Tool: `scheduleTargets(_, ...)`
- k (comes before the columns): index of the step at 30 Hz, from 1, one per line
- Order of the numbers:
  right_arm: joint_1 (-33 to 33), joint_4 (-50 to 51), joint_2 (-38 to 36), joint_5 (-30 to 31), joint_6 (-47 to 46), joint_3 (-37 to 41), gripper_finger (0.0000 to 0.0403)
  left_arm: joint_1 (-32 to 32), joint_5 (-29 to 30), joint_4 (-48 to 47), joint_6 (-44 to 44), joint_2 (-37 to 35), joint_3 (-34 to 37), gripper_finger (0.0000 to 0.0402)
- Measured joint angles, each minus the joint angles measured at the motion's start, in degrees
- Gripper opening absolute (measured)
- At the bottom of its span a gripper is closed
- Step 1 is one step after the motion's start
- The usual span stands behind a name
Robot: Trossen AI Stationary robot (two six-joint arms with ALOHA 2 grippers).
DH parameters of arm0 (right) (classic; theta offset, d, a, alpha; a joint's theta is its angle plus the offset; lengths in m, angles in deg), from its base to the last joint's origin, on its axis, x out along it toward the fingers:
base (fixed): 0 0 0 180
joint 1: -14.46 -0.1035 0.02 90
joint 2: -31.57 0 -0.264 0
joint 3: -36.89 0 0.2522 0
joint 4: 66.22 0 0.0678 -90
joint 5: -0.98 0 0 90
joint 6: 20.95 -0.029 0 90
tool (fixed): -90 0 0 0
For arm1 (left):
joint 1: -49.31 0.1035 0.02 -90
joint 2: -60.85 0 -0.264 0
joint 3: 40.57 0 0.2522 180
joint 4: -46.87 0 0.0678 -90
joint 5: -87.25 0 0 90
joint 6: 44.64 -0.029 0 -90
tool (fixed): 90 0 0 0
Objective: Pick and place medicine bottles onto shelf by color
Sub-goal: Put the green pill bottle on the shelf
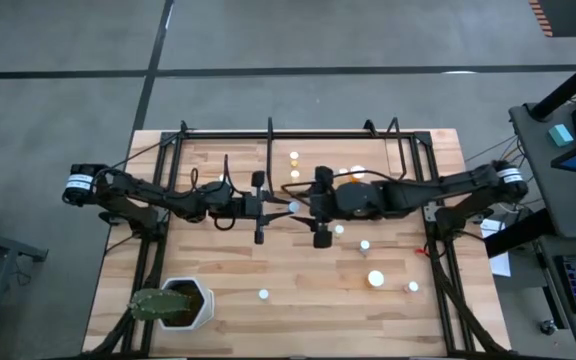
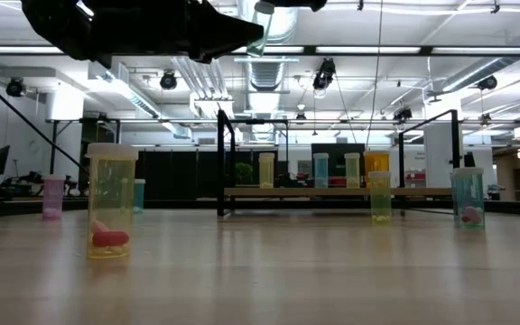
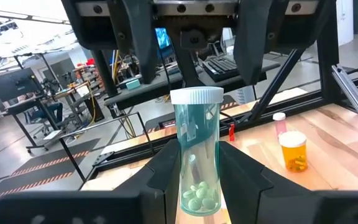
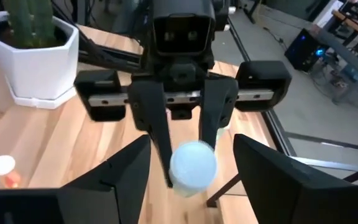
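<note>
A teal medicine bottle (image 3: 197, 155) with a white cap (image 4: 192, 163) stands upright above the table's middle, held by my left gripper (image 3: 199, 180). My right gripper (image 4: 191, 177) faces it from the table's right. It is open, its fingers on either side of the cap and apart from it. The shelf (image 1: 408, 150), edged by black bars, stands at the far side with several bottles (image 2: 320, 170) on it. Loose bottles stand on the table, among them a yellow one (image 2: 111, 203) and an orange one (image 3: 293, 151). My left gripper pinches the teal bottle's lower body (image 3: 197, 186) between its two fingers (image 3: 163, 177). The fingers come level from the table's left. The bottle stands upright in the hold, cap up, lifted clear of the table, with pale pills at its bottom.
A white pot (image 1: 190, 303) with a cactus stands at the near left. Several loose bottles (image 1: 376, 278) dot the near right of the table. A pink bottle (image 2: 52, 197) and a teal one (image 2: 467, 197) stand apart in the low view. Black frame bars run along both table sides.
</note>
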Motion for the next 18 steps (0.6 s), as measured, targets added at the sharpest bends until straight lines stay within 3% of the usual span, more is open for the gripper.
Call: scheduleTargets(18,0.04,2.38,1.30,1.64,-0.26,-1.75,0.0154,-0.11,-0.02,0.63,0.40,-0.02,-0.02,0.0077)
